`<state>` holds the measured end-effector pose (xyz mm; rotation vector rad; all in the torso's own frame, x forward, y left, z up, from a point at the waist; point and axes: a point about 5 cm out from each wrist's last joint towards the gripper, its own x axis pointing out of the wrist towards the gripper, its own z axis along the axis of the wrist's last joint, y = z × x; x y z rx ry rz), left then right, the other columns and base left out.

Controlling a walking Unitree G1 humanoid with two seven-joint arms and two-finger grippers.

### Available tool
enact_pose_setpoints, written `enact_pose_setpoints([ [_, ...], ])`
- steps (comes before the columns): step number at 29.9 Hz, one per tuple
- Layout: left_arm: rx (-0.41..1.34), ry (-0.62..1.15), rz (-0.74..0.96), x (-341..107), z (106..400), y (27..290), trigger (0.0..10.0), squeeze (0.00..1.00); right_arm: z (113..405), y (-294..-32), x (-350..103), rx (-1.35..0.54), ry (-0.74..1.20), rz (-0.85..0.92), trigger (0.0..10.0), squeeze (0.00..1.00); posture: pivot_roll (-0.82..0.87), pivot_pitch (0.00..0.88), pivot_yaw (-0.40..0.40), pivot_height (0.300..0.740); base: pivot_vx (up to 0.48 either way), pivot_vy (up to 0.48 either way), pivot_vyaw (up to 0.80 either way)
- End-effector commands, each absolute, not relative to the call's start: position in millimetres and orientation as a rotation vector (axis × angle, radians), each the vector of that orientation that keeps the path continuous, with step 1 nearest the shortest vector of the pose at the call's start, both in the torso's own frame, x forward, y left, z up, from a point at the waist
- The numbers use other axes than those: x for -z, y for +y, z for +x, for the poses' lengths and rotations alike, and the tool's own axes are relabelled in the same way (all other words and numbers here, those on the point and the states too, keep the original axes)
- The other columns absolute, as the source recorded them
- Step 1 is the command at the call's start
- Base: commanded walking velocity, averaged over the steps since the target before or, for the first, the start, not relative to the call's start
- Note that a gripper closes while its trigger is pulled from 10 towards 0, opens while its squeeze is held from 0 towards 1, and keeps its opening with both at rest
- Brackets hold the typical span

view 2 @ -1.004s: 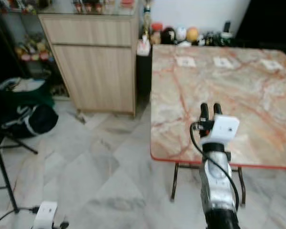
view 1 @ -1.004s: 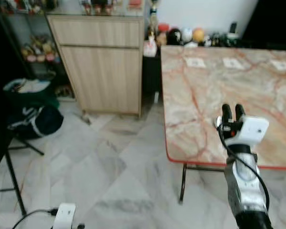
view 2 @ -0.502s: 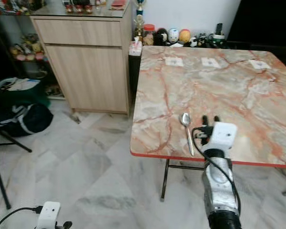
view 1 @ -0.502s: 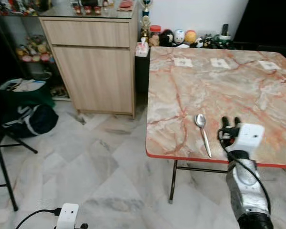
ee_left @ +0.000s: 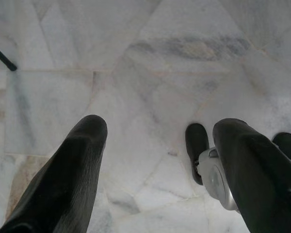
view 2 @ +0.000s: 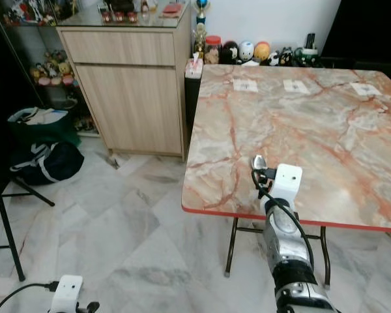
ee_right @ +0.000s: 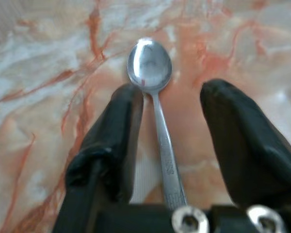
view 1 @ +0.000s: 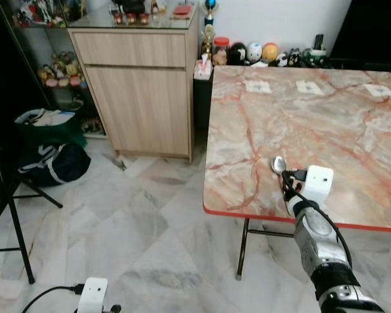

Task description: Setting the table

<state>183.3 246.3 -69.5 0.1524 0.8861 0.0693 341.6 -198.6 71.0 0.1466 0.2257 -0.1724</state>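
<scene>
A metal spoon (ee_right: 149, 65) lies flat on the marble table (view 1: 352, 130), close to the red near edge, bowl pointing away from me. My right gripper (ee_right: 172, 97) hovers low over the spoon's handle, open, one black finger on each side and gaps between fingers and metal. In the eye views the spoon's bowl (view 1: 277, 164) pokes out just beyond the right gripper (view 1: 289, 184); the handle is hidden under it. My left gripper (ee_left: 160, 128) hangs open over the floor, holding nothing.
Three small white cards (view 1: 258, 85) lie along the table's far side, with jars and figurines (view 1: 260, 52) behind. A wooden cabinet (view 1: 140, 85) stands left of the table. Bags (view 1: 52, 160) and black stand legs (view 1: 19, 235) occupy the floor; the white cabled box (view 1: 91, 293) is the camera on my left gripper.
The view shifted as I moved. Half a second ago the spoon lay just left of the right gripper; now the gripper sits over the spoon's handle, nearer the table edge.
</scene>
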Motion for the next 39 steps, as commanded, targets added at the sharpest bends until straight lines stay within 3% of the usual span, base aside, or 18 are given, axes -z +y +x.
enact_pose_setpoints([
  [1,-0.069,0.897,0.144,71,181,245,10.0,0.0,346,-201,-74,0.181,0.23,0.165,10.0,1.0,0.1,0.009,-0.03,0.74,0.0,0.0,0.0],
  [2,-0.07,0.897,0.143,71,181,244,10.0,0.0,348,-199,-76,0.17,0.239,0.161,10.0,1.0,0.1,0.009,-0.03,0.74,0.0,0.0,0.0],
  [3,-0.071,0.897,0.142,71,181,244,10.0,0.0,351,-197,-77,0.158,0.246,0.162,10.0,0.62,0.1,0.009,-0.03,0.74,0.0,0.0,0.0],
  [4,-0.071,0.897,0.142,71,181,244,10.0,0.0,351,-197,-77,0.158,0.246,0.162,10.0,0.62,0.1,0.009,-0.03,0.74,0.0,0.0,0.0],
  [5,-0.071,0.897,0.142,71,181,244,10.0,0.0,354,-196,-80,0.153,0.243,0.161,10.0,0.0,0.1,0.009,-0.03,0.74,0.0,0.0,0.0],
  [29,-0.076,0.892,0.149,70,182,248,10.0,0.0,370,-198,-95,0.173,0.285,0.2,10.0,0.0,0.11,0.011,-0.029,0.74,0.0,0.0,0.0],
  [32,-0.075,0.892,0.148,70,182,247,10.0,0.0,371,-198,-98,0.17,0.243,0.198,10.0,0.0,0.11,0.014,-0.031,0.74,0.0,0.0,0.0],
  [33,-0.076,0.89,0.144,70,181,247,10.0,0.0,372,-198,-110,0.171,0.107,0.186,10.0,0.0,0.12,0.016,-0.034,0.74,0.0,0.0,0.0],
  [35,-0.076,0.89,0.144,70,181,247,10.0,0.0,372,-198,-110,0.171,0.107,0.186,10.0,0.0,0.12,0.016,-0.034,0.74,0.0,0.0,0.0],
  [36,-0.077,0.889,0.14,71,181,246,10.0,0.0,370,-196,-120,0.162,-0.018,0.175,10.0,0.0,0.12,0.019,-0.037,0.74,0.0,0.0,0.0],
  [38,-0.077,0.889,0.14,71,181,246,10.0,0.0,370,-196,-120,0.162,-0.018,0.175,10.0,0.0,0.12,0.019,-0.037,0.74,0.0,0.0,0.0],
  [39,-0.078,0.888,0.139,71,180,246,10.0,0.0,361,-195,-123,0.153,-0.123,0.142,10.0,0.0,0.11,0.018,-0.036,0.74,0.0,0.0,0.0],
])
